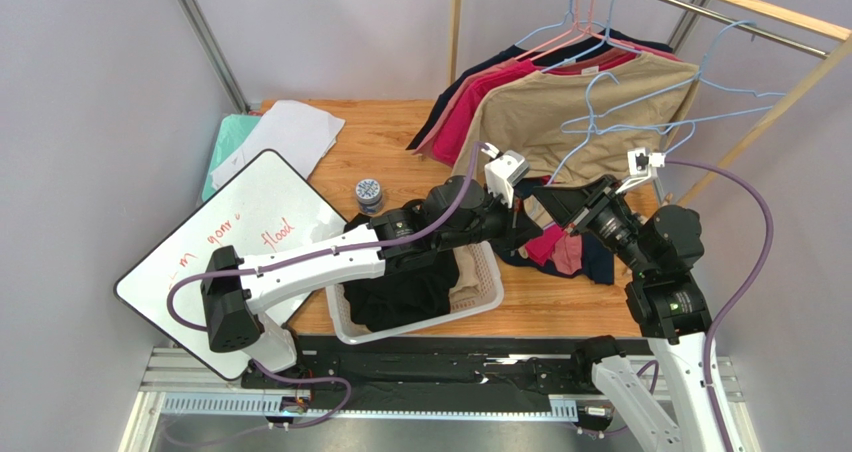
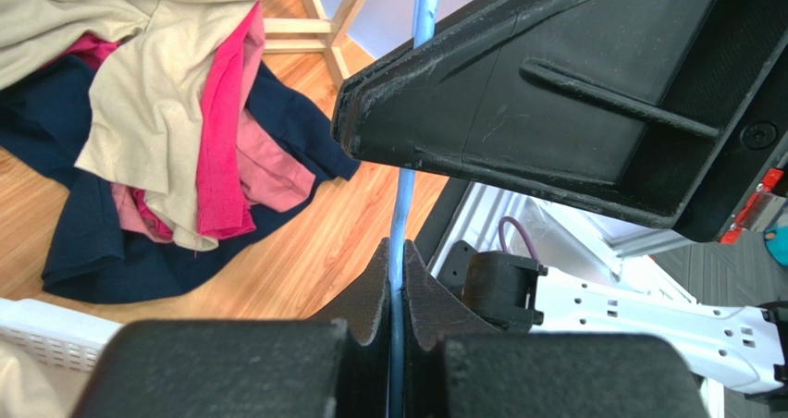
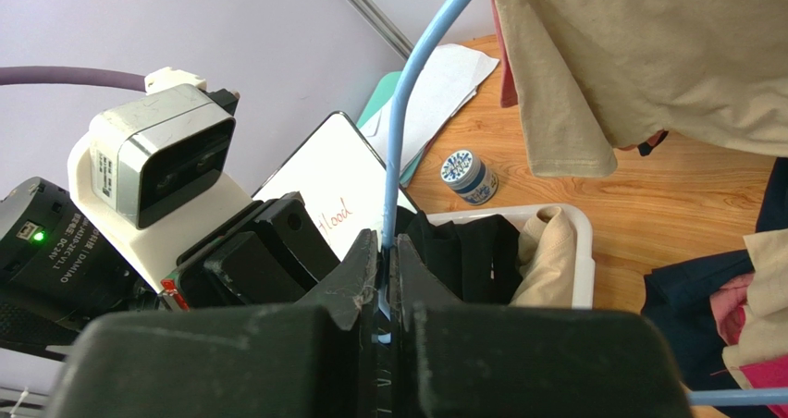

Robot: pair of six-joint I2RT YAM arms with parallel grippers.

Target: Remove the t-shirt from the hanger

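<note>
A bare light-blue wire hanger [image 1: 575, 157] is held up in front of a tan t-shirt [image 1: 580, 112] hanging on the wooden rack. Both grippers hold its lower left corner. My left gripper [image 1: 530, 215] is shut on the blue wire [image 2: 404, 196], which runs up between its fingers [image 2: 400, 279]. My right gripper [image 1: 556, 198] is shut on the same wire [image 3: 396, 150], pinched between its fingertips [image 3: 387, 256]. The tan t-shirt also shows in the right wrist view [image 3: 647, 57]. Red, pink and navy shirts [image 1: 480, 102] hang behind it on other hangers.
A white basket [image 1: 490, 297] with black and beige clothes sits under the left arm. Shirt hems [image 1: 560, 247] pool on the wooden table. A small tin [image 1: 369, 193], a whiteboard [image 1: 250, 222] and papers [image 1: 280, 137] lie to the left. The rack's rail [image 1: 760, 27] runs across the upper right.
</note>
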